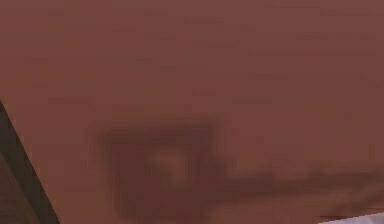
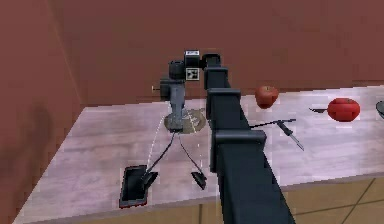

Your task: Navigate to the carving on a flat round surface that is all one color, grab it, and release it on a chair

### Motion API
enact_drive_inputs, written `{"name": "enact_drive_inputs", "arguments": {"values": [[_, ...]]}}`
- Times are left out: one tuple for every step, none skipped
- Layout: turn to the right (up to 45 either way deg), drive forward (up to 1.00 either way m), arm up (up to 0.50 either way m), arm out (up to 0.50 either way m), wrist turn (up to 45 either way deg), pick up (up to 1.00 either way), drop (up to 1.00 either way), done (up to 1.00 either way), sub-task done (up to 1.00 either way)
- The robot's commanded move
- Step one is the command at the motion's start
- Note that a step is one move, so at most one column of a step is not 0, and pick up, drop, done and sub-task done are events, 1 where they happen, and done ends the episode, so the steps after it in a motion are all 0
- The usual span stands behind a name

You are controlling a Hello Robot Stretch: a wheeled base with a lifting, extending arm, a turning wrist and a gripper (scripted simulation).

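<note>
Gripper (image 2: 177,180) hangs above the table (image 2: 90,140) by a grey round disc (image 2: 190,123); no carving can be made out there, nor can I tell how the fingers stand or whether they hold anything; dark slab (image 2: 132,186) at seven o'clock of the disc; pen-like tool (image 2: 285,128) and red fruits (image 2: 266,95) at three; brown wall (image 1: 200,60) ahead.

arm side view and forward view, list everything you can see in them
table: one, pale pinkish wood grain, across the arm side view
wall: one, reddish brown, behind the table
grey round-based thing: one, grey, on the table by the tool's body
phone-like slab: one, black, near the table's front edge, left
round fruits: two, red, on the table, right of the arm
pen-like thing: one, dark, between the arm and the right fruit
arm: one, dark, rising from the bottom edge
tool: one, dark body, thin dark fingers; cannot tell whether it holds anything
</note>
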Motion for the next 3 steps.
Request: {"name": "enact_drive_inputs", "arguments": {"values": [[0.0, 0.0, 0.0, 0.0, 45.0, 0.0, 0.0, 0.0, 0.0], [0.0, 0.0, 0.0, 0.0, 45.0, 0.0, 0.0, 0.0, 0.0], [0.0, 0.0, 0.0, 0.0, 45.0, 0.0, 0.0, 0.0, 0.0]]}}
